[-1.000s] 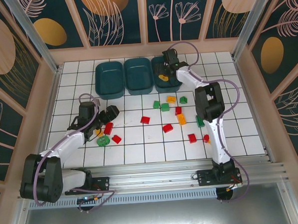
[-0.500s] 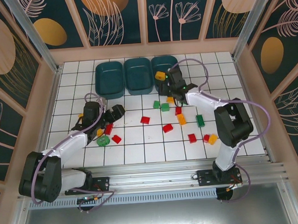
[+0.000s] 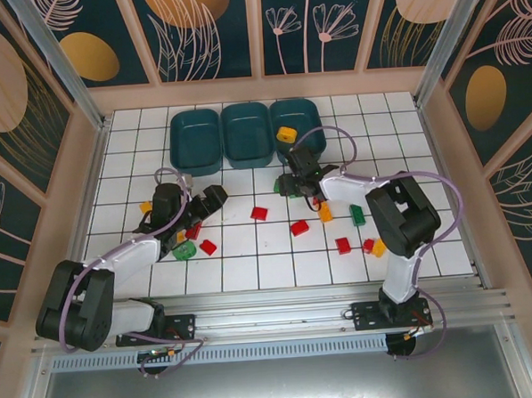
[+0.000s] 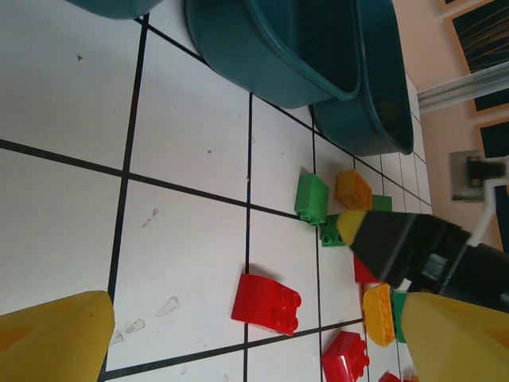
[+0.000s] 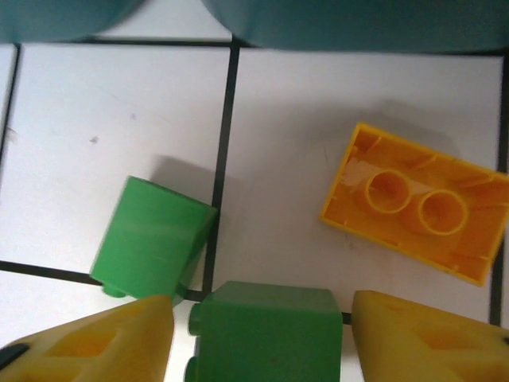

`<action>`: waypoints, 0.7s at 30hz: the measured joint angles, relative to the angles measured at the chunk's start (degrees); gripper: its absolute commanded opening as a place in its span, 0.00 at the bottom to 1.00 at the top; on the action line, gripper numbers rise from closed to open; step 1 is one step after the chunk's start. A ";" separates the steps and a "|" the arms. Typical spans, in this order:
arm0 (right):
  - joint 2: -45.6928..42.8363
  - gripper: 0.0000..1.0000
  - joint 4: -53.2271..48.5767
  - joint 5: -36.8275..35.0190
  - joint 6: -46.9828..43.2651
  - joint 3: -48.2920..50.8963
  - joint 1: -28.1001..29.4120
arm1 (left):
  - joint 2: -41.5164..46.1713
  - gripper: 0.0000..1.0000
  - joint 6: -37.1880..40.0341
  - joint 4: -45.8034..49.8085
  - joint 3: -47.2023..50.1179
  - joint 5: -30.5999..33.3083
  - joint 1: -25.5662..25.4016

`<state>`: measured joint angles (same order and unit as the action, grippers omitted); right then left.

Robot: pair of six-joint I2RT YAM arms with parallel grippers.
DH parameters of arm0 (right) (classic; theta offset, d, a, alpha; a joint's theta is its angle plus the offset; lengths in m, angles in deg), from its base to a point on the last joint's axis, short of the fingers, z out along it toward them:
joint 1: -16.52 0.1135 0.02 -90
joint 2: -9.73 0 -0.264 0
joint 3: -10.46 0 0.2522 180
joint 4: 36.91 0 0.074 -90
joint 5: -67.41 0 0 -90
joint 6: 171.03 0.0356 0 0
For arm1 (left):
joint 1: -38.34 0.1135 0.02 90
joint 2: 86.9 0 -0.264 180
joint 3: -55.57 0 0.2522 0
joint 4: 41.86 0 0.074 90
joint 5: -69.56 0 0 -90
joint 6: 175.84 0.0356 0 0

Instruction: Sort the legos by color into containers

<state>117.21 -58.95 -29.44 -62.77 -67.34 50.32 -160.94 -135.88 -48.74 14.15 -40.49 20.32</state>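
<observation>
Right hand [image 5: 262, 310]: fingers spread either side of a green lego [image 5: 266, 338], seemingly not touching it. Second green lego [image 5: 151, 239] and upturned orange lego [image 5: 417, 203] lie close by on the worktop [image 5: 119, 119]. Left hand [image 4: 254, 342]: wide apart, empty, facing a red lego [image 4: 266, 302]. Three tubs [image 3: 195, 121] at the far edge; rightmost holds a yellow lego [image 3: 286, 134].
</observation>
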 measured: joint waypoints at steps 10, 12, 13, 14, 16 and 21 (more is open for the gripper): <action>0.39 0.28 1.38 -0.85 -0.15 0.39 0.00 | 0.72 0.94 0.26 2.43 -1.22 1.97 0.00; -1.31 0.27 1.60 -0.85 -0.15 0.87 0.07 | 0.72 0.94 0.59 3.37 -2.49 2.89 0.00; -2.49 0.27 1.60 -0.85 -0.15 0.96 0.13 | 0.74 0.94 0.98 4.24 -3.39 3.91 0.00; -3.76 0.27 1.66 -0.85 -0.15 0.96 0.28 | 0.85 0.95 1.46 5.20 -4.22 5.16 0.00; -5.90 0.27 1.70 -0.87 -0.17 0.33 0.98 | 1.33 0.95 2.56 7.76 -5.86 7.98 0.00; -3.02 0.27 2.82 -0.17 -0.63 -10.10 3.48 | 0.96 0.88 6.38 15.56 -10.71 17.22 0.00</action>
<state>114.20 -56.13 -29.62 -63.40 -77.43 53.79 -159.98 -129.50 -33.18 3.44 -23.27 20.32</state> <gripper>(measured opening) 0.436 0.926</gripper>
